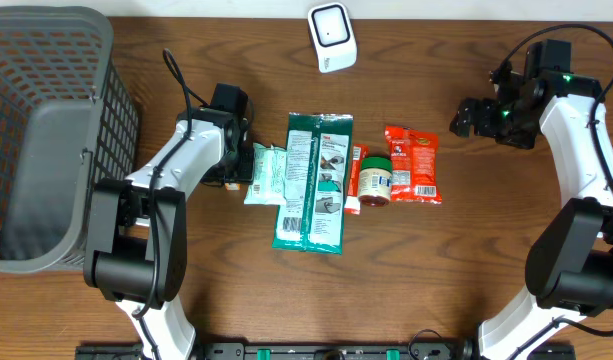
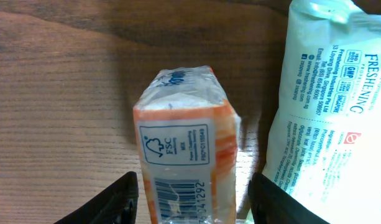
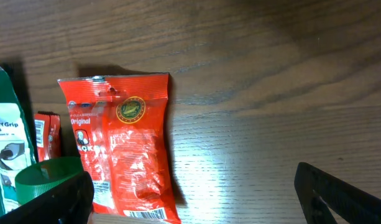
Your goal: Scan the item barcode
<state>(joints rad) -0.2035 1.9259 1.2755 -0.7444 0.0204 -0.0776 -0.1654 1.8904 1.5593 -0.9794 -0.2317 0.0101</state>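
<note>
The left gripper (image 2: 193, 202) reaches down over a small orange-and-clear packet (image 2: 184, 149) lying on the wooden table (image 1: 466, 280), barcode face up. Its dark fingers (image 2: 112, 204) stand on either side of the packet; I cannot tell whether they squeeze it or only straddle it. Just beside it lies a pale wipes pack (image 2: 327, 106), then a long green pack (image 1: 311, 180). The white scanner (image 1: 332, 38) sits at the table's far edge. The right gripper (image 3: 196, 205) is spread wide, beside a red snack packet (image 3: 125, 146).
</note>
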